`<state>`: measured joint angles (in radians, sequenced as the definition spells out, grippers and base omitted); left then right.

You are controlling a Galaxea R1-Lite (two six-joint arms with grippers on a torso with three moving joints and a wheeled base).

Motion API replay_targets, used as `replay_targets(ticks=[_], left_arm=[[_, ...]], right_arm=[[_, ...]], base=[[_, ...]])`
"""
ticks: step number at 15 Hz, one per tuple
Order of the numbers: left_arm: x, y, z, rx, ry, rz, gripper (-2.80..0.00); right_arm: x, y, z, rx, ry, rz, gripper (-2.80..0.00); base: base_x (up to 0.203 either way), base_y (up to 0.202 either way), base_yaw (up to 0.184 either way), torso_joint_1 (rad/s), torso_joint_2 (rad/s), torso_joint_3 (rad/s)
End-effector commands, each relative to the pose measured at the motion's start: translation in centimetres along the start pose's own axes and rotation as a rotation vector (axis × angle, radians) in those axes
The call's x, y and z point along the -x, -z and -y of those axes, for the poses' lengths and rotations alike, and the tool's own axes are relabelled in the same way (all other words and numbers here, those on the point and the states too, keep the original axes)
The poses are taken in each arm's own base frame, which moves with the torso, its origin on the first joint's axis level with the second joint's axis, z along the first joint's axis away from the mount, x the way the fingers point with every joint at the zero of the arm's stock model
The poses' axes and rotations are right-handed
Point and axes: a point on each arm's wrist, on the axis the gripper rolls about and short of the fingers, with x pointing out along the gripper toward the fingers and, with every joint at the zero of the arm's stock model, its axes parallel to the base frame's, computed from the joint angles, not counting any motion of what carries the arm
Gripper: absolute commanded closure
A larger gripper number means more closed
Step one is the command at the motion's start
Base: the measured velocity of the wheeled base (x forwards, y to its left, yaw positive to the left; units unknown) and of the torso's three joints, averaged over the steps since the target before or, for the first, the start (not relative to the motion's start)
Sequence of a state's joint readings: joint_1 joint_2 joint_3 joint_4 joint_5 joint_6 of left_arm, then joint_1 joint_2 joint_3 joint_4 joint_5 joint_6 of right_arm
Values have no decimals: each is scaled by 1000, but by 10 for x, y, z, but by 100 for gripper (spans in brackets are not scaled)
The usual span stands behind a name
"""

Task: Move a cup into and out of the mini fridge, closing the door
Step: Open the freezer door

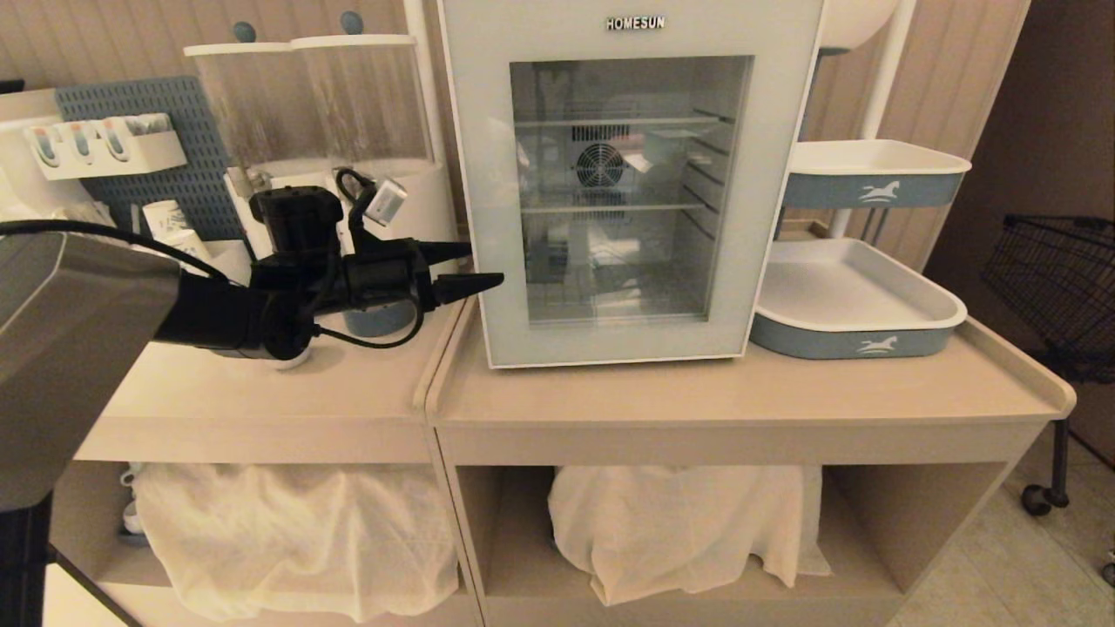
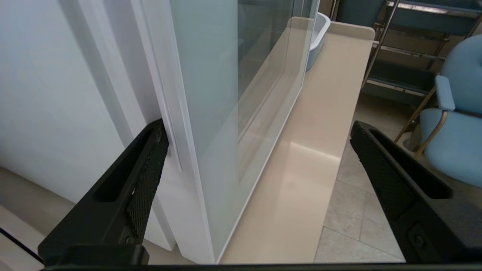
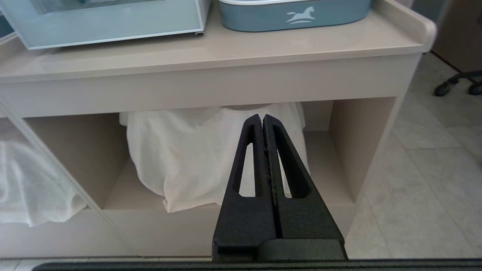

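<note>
Currently the left claw [image 1: 475, 268] stands wide open at the left edge of the mini fridge [image 1: 631, 178], one finger [image 2: 145, 180] behind the door [image 2: 211, 113] edge, positioned to act on the closed door. The right claw [image 3: 263, 122] hangs shut below the table [image 3: 211, 51]. No cup is identifiable in the fridge.

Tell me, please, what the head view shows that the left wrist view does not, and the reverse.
Only the head view: the HOMESUN lettering, the rear fan, wire shelves, the upper tray.
Only the left wrist view: a blue chair, and one fingertip at the door's side edge.
Both: the open left gripper, shut door, countertop.
</note>
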<state>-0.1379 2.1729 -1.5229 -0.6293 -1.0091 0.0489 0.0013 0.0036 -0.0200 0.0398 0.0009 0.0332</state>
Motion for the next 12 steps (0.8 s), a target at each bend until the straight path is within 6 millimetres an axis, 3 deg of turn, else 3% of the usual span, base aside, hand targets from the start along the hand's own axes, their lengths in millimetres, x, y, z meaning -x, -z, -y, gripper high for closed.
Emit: replay_targets(ticks=[1, 12], left_arm=[[4, -9, 8, -8, 15, 6, -280], [17, -31, 41, -5, 51, 15, -280]], right_arm=[[0, 0, 0, 1, 0, 0, 0], [0, 0, 0, 0, 0, -1, 0]], base=[[0, 0, 0, 0, 0, 0], [0, 0, 0, 0, 0, 0]])
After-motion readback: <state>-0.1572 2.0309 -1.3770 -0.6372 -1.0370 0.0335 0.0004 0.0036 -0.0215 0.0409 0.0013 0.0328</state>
